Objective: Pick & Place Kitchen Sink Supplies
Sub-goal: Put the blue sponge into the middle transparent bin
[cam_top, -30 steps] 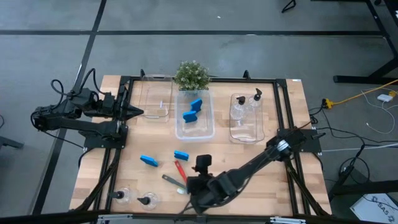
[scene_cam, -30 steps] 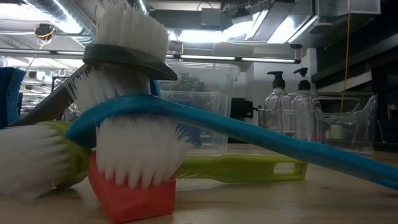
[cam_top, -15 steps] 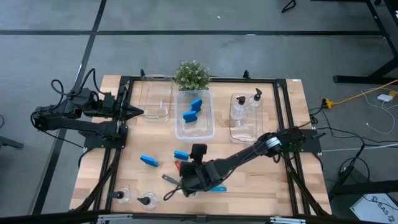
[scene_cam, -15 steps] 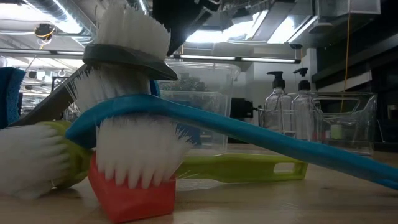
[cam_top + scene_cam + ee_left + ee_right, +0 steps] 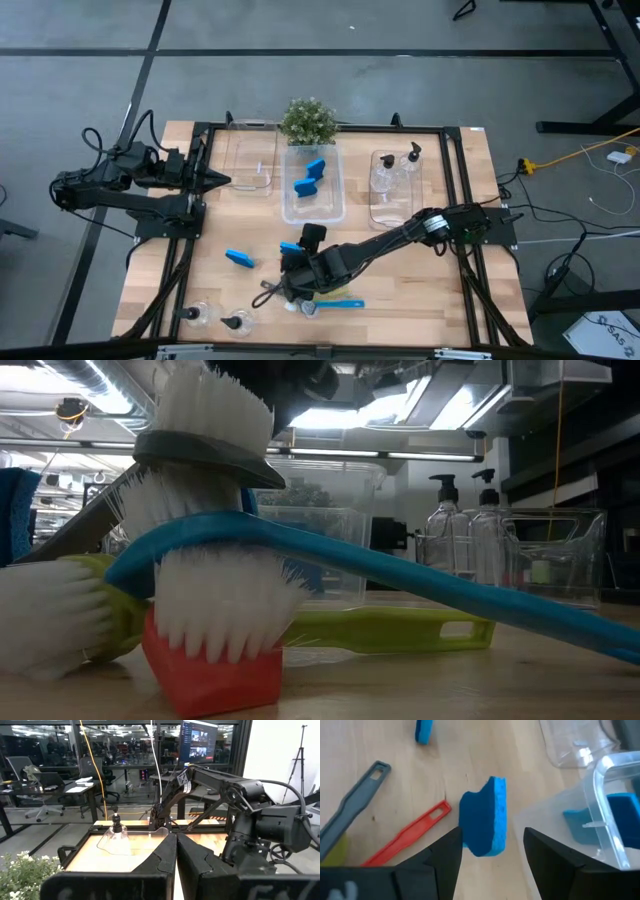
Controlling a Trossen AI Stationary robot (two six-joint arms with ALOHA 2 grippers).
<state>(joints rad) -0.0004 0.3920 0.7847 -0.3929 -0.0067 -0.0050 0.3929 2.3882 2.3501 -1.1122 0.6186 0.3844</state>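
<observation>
A blue sponge [image 5: 485, 817] stands on its long edge on the table in front of the middle bin [image 5: 340, 212]. My right gripper [image 5: 492, 837] [image 5: 294, 264] slants down at it from the near side, open, both fingers still well above the sponge. Another blue sponge [image 5: 239, 259] lies to the left. Red [image 5: 410, 832] and grey [image 5: 355, 802] brush handles lie beside the gripper. A blue brush [image 5: 342, 303] lies nearer the front edge. My left gripper [image 5: 222, 181] waits shut at the far left.
Three clear bins stand at the back: a left one [image 5: 250, 165], the middle one with two sponges, and a right one [image 5: 395, 212] with two pump bottles. A plant [image 5: 308, 120] stands behind them. Two bottles [image 5: 190, 315] [image 5: 237, 322] stand at the front left. Brush heads [image 5: 210, 590] are piled before the low camera.
My right gripper has gone from the table's near edge toward the far edge and a little left, passing over the brushes and sinking slightly, on its way to the blue sponge. Its fingers have stayed open. The sponges and brushes have not moved.
</observation>
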